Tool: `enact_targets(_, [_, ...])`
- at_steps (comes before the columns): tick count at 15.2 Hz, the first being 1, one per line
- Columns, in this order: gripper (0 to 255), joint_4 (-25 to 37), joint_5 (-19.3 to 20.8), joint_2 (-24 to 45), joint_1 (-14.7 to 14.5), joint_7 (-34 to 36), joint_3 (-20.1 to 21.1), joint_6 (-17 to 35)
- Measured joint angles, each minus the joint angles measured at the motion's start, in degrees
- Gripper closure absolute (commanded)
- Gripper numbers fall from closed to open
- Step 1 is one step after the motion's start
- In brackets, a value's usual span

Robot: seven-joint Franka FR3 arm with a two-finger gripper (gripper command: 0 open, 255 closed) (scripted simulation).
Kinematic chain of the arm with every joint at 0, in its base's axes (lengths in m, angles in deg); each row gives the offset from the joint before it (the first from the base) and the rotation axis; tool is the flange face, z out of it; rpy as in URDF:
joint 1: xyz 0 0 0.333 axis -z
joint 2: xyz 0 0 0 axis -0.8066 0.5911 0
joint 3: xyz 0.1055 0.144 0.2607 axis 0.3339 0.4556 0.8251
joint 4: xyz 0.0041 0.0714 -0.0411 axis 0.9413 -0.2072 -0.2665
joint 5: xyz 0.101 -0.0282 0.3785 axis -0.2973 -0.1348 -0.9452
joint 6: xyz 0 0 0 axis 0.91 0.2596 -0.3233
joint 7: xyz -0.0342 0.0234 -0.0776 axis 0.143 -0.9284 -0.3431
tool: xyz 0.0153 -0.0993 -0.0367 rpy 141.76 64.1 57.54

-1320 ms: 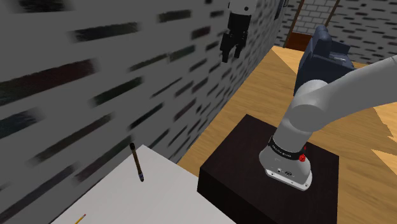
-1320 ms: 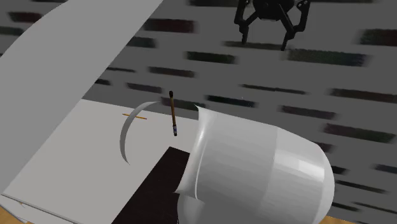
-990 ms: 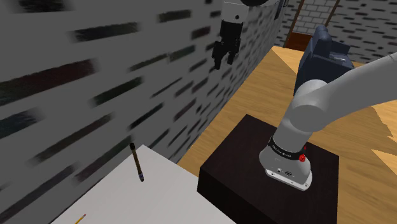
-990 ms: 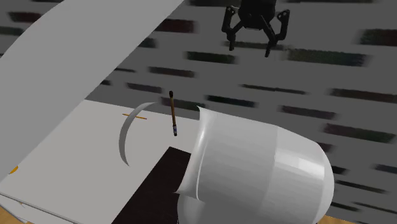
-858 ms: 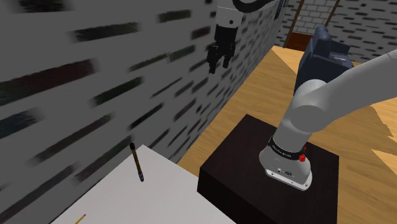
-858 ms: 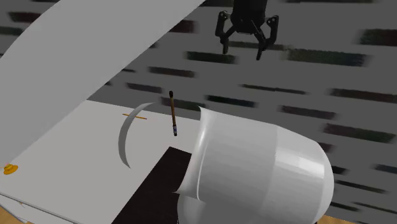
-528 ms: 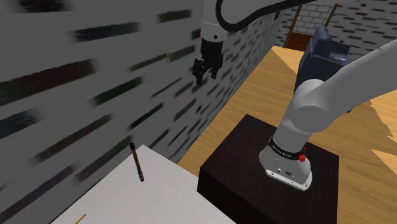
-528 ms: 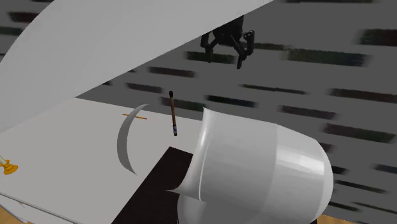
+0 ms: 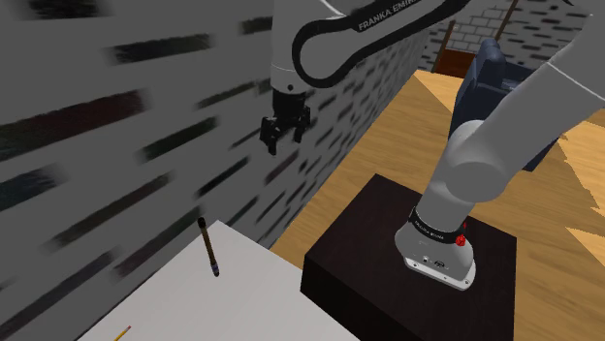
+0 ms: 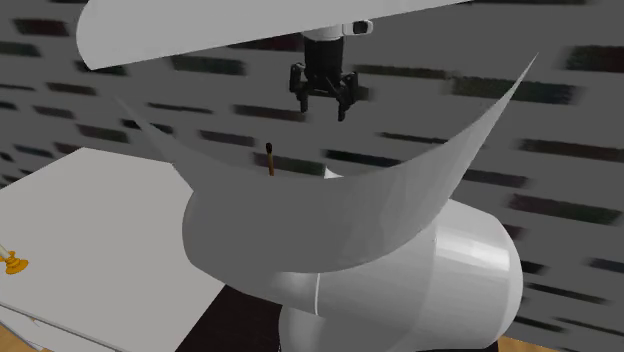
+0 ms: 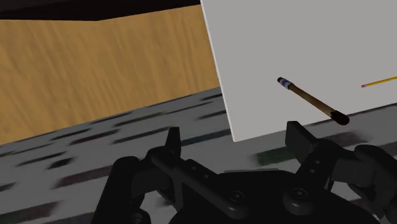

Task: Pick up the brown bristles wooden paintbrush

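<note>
The paintbrush [image 9: 207,247] is a thin brown wooden stick with a dark end. It stands upright on the white table [image 9: 223,300] close to the edge by the brick wall. In the wrist view the paintbrush [image 11: 312,100] shows a bluish band at one end and a black tip at the other. My gripper [image 9: 284,136] hangs open high above the table, up and to the shoulder view's right of the brush, with nothing between its fingers [image 11: 298,137]. In the second exterior view the gripper [image 10: 325,100] is above the brush's top end [image 10: 270,157]; a white arm link hides the rest.
A yellow pencil [image 11: 380,81] lies on the table beyond the brush. A small orange object [image 10: 12,263] sits near the table's edge at the second exterior view's left. The grey brick wall [image 9: 145,116] borders the table. The dark stand [image 9: 388,281] and a blue armchair [image 9: 494,82] are on the wooden floor.
The gripper has come down and moved toward the shoulder view's left, nearer the brush. It stays open. The brush has not moved.
</note>
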Motion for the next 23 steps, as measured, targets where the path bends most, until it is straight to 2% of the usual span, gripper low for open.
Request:
enact_targets(6, [0, 4.09, 3.72, 12.25, -0.45, 9.03, 5.52, 8.41])
enact_targets(12, [0, 12.60, 12.34, 25.81, -2.22, 20.57, 8.69, 12.65])
enact_targets(19, [0, 25.52, 23.06, 42.15, -8.45, 32.39, 6.87, 14.21])
enact_targets(23, [0, 32.49, 26.34, 49.29, -12.19, 36.26, 5.26, 13.82])
